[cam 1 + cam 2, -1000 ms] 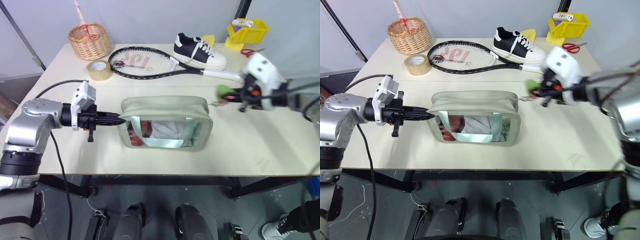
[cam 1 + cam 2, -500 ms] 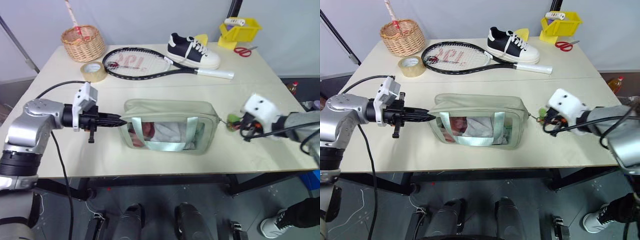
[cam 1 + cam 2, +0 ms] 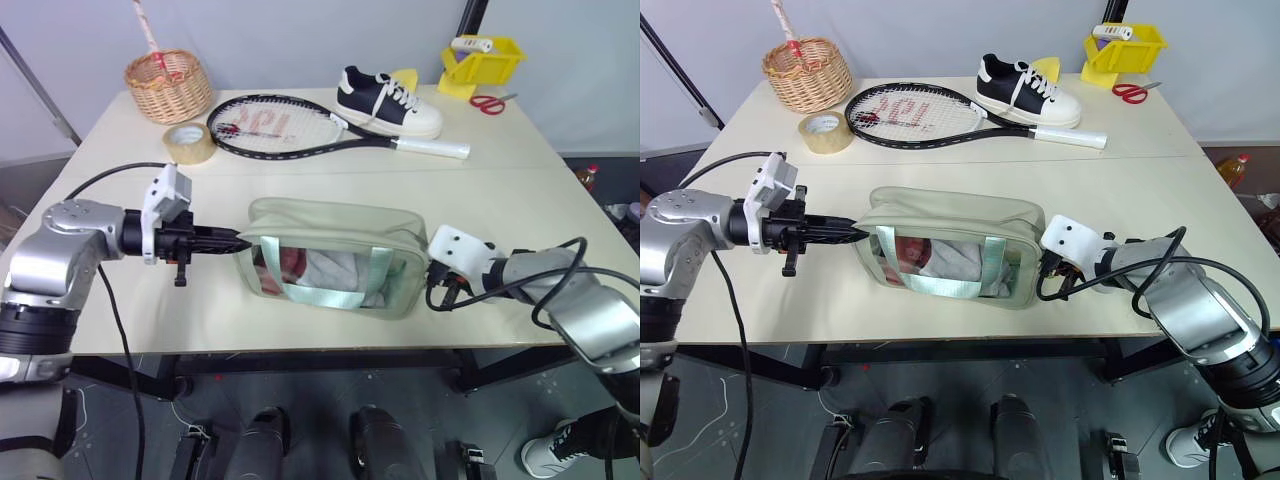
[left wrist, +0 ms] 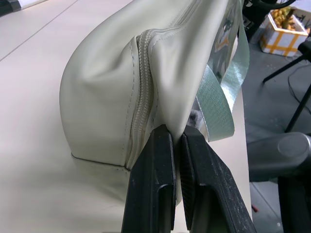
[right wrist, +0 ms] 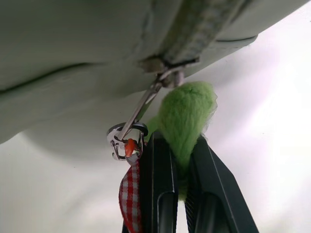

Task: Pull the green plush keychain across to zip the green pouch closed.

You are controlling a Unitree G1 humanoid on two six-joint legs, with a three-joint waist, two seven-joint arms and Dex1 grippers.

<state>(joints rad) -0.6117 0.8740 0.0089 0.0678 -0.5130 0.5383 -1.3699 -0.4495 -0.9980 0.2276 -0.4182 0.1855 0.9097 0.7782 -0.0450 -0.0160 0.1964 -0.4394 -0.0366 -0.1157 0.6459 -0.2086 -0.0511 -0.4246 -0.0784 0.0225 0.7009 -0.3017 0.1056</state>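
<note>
From the head views, the green pouch [image 3: 335, 262] lay near the front edge of the pale worktop [image 3: 300, 180], its clear window and mint band facing the robot. The left claw [image 3: 238, 240] reached in level and gripped the pouch's left end. The right claw [image 3: 1045, 268] sat tight against the pouch's right end. Farther back lay a tennis racket [image 3: 300, 124], a black-and-white sneaker [image 3: 388, 102], a roll of tape [image 3: 194, 142], a wicker basket [image 3: 167, 81], a yellow bin [image 3: 481, 62] and red scissors [image 3: 487, 102].

In the left wrist view, the two black fingers [image 4: 158, 184] stood pinched together on a fold of pouch fabric just beside the zipper seam.

In the right wrist view, the fingers [image 5: 160, 194] were clamped on the green plush keychain [image 5: 187, 116], which hung by a metal clasp [image 5: 124, 138] from the zipper pull at the pouch's end; a red-checked tag [image 5: 130, 189] dangled beside it.
</note>
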